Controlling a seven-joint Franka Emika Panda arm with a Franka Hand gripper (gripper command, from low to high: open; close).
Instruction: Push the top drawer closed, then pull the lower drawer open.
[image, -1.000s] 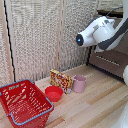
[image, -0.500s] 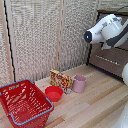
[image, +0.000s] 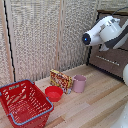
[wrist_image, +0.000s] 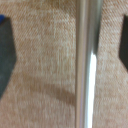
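Lower drawer (image: 111, 61) front, handle below arm (image: 106, 31)

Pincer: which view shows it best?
Wrist view: the pincer shows two dark fingers, wide apart, facing a woven drawer front. The exterior view shows only the white arm; the pincer isn't discernible there.

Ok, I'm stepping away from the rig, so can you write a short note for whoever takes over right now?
Gripper: open, holding nothing. The wrist view shows only a woven drawer front and its silver handle.
Arm: raised in front of the dresser, at the exterior view's right.
Drawers: one dark drawer front with a thin handle shows below the arm. The top drawer, partly behind the arm, is closed.
Done: top drawer closed.
Left: pull the lower drawer open.
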